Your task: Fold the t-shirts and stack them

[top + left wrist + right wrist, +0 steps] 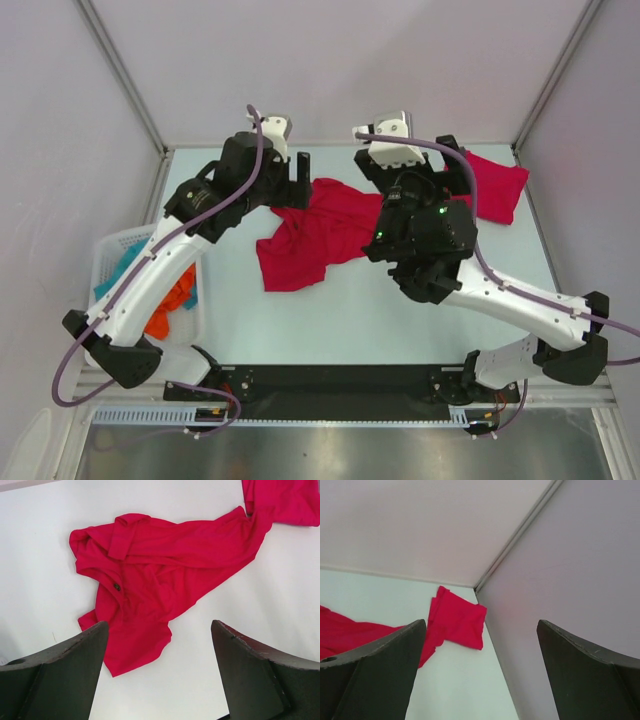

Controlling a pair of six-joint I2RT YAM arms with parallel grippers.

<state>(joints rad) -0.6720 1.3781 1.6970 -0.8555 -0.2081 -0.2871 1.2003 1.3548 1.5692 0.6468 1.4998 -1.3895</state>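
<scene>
A: Which step is being worked?
B: Folding is being set up: crumpled shirt [305, 240] mid-counter [400, 320], left fingers [55, 680] and right fingers [370, 675] being held open, empty.
A: Next?
B: An edge grasp is being called for; the folded shirt [497, 187] is lying far-right.

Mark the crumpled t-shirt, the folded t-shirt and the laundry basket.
crumpled t-shirt [155, 575]: left wrist view, mid-cloth.
folded t-shirt [459, 622]: right wrist view, top layer.
basket [108, 250]: top external view, left rim.

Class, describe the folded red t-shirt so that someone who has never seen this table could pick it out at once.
Start at the pale table and go to its far right corner. The folded t-shirt lies flat there. Unlike the crumpled t-shirt spread mid-table, it is a neat rectangle.
</scene>
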